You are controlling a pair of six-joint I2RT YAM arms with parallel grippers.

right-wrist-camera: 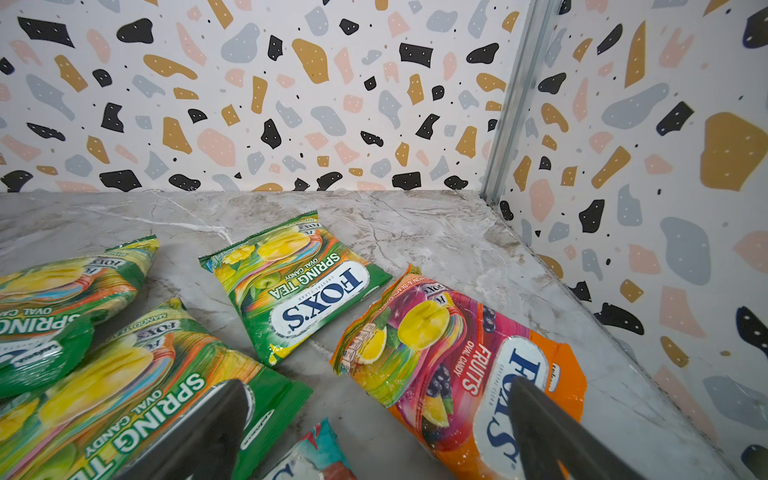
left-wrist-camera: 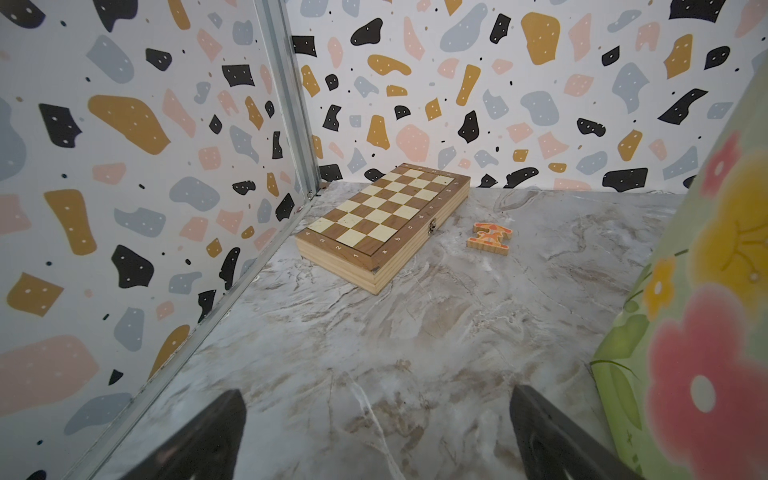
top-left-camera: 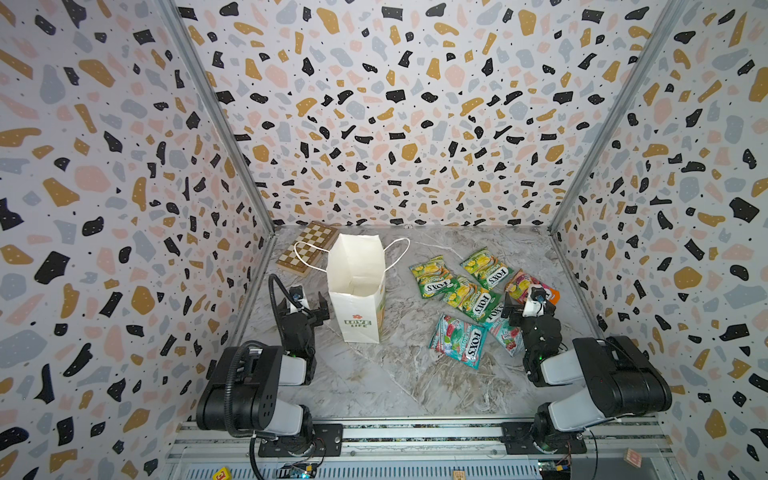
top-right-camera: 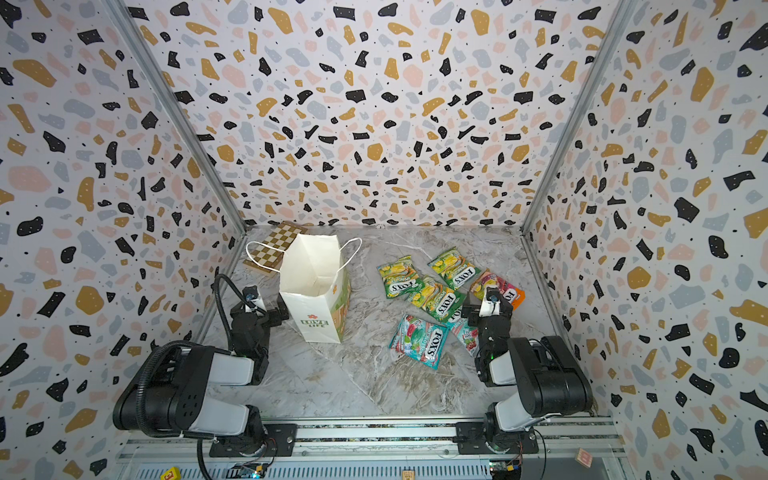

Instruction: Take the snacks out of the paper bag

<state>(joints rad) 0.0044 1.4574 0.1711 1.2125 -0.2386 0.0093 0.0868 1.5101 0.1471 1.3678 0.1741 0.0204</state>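
The white paper bag (top-left-camera: 358, 291) (top-right-camera: 316, 286) stands upright and open-topped left of centre in both top views, and no packet shows inside it. Its flowered side (left-wrist-camera: 702, 332) fills one edge of the left wrist view. Several FOX'S snacks lie flat on the marble to its right: green ones (top-left-camera: 430, 276) (right-wrist-camera: 291, 286), a pink-orange one (top-left-camera: 524, 286) (right-wrist-camera: 461, 374) and teal ones (top-left-camera: 459, 338). My left gripper (top-left-camera: 306, 309) (left-wrist-camera: 376, 415) is open and empty beside the bag's left side. My right gripper (top-left-camera: 528, 311) (right-wrist-camera: 378, 392) hangs open just over the packets, holding nothing.
A wooden chessboard (top-left-camera: 309, 249) (left-wrist-camera: 386, 224) lies in the back left corner behind the bag. Near it rests a small orange wooden piece (left-wrist-camera: 490, 239). Patterned walls close in the left, back and right sides. The arms' rail (top-left-camera: 415, 432) runs along the front.
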